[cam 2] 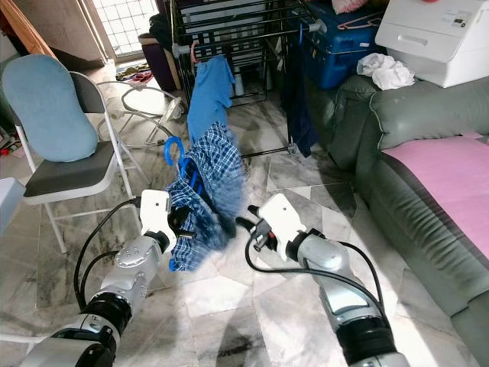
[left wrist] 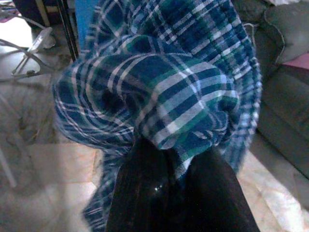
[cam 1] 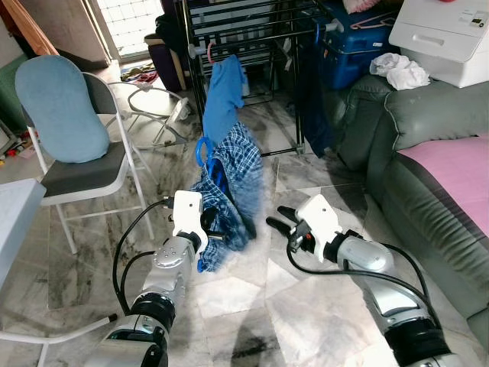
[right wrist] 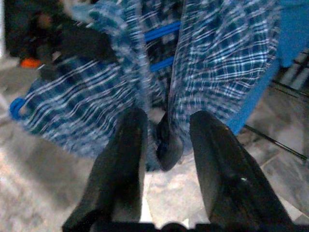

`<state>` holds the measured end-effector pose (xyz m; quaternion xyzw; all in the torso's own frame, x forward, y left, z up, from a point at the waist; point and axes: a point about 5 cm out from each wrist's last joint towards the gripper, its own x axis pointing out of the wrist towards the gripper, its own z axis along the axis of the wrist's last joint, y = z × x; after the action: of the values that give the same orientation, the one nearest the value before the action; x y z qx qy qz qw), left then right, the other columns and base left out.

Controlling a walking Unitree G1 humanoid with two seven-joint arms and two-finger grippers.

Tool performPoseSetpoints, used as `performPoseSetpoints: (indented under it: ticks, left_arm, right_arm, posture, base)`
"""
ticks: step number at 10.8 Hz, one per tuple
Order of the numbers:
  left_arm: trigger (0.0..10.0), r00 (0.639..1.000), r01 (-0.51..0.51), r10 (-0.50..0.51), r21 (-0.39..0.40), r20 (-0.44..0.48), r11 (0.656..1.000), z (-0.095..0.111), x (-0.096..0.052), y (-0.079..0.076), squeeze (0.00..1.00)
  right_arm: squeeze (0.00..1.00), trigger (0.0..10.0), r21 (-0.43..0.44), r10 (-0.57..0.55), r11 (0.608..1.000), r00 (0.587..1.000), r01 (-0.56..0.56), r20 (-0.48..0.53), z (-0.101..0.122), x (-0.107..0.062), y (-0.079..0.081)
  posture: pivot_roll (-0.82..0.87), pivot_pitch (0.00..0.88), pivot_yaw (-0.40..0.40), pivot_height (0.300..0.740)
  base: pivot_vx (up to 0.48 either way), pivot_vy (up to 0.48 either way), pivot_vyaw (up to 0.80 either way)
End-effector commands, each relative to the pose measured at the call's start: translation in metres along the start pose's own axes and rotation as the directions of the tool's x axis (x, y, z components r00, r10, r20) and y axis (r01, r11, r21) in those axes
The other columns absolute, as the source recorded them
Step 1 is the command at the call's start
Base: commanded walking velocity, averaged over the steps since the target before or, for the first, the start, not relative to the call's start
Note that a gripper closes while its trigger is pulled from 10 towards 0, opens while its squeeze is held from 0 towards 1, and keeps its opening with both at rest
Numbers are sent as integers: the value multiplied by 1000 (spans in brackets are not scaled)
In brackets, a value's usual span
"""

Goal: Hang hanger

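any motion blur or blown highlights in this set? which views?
Left eye view: plaid shirt edges smeared, left tool sharp; doorway top left blown out. Right wrist view: shirt and blue hanger blurred, the right tool's fingers crisp. Left wrist view: plaid mostly sharp, fingers near black, floor washed pale.

You have no text, label, brand, number or sign to read in any of these views. The white printer [cam 1: 447, 34] on the sofa arm carries a small dark panel, but it is too small for you to make out any characters. The plaid shirt [left wrist: 159, 87] shows you only its check pattern, with no tag or print on it.
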<state>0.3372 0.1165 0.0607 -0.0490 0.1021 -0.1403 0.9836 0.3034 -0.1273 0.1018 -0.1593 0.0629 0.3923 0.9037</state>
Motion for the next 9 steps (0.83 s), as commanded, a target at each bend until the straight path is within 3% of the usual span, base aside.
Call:
performPoseSetpoints:
  ticks: [1, 4, 5, 6, 7, 8, 9]
  left_arm:
    - [0, 1000, -9, 8, 30, 11, 1000, 6, 0, 8, 0]
    - [0, 980, 198, -193, 136, -46, 971, 0, -8, 9, 0]
    - [0, 940, 339, -320, 225, -116, 914, -4, -17, 15, 0]
    - [0, 909, 413, -380, 270, -170, 870, -7, -25, 23, 0]
    - [0, 899, 435, -393, 285, -194, 854, -7, -28, 28, 0]
    - [0, 870, 491, -428, 341, -246, 802, -6, -36, 39, 0]
    - [0, 843, 537, -467, 356, -266, 765, -4, -39, 41, 0]
  right_arm:
    - [1000, 10000, -38, 34, 999, 999, -34, 9, 6, 0, 4]
    - [1000, 10000, -120, 49, 992, 999, -48, 5, 11, -13, -18]
    - [1000, 10000, -148, 96, 985, 995, -93, 10, 15, -19, -23]
    - [1000, 10000, -182, 132, 974, 991, -133, -16, 17, -23, -26]
    - [1000, 10000, -205, 156, 966, 987, -158, -28, 18, -25, -27]
    - [1000, 10000, -232, 217, 947, 975, -224, -55, 22, -35, -32]
    - [1000, 10000, -239, 228, 941, 971, -239, -72, 24, -39, -36]
  posture:
    - [-201, 0, 136, 740]
    - [-202, 0, 140, 740]
    - [-202, 0, 140, 740]
    - [-198, 0, 144, 740]
    - [-197, 0, 145, 740]
    - [-198, 0, 144, 740]
    - [-201, 0, 143, 740]
  base:
    - [0, 0, 0]
    - [0, 0, 0]
    - [0, 0, 0]
    - [0, 0, 0]
    - [0, 0, 0]
    - [0, 0, 0]
    - [0, 0, 0]
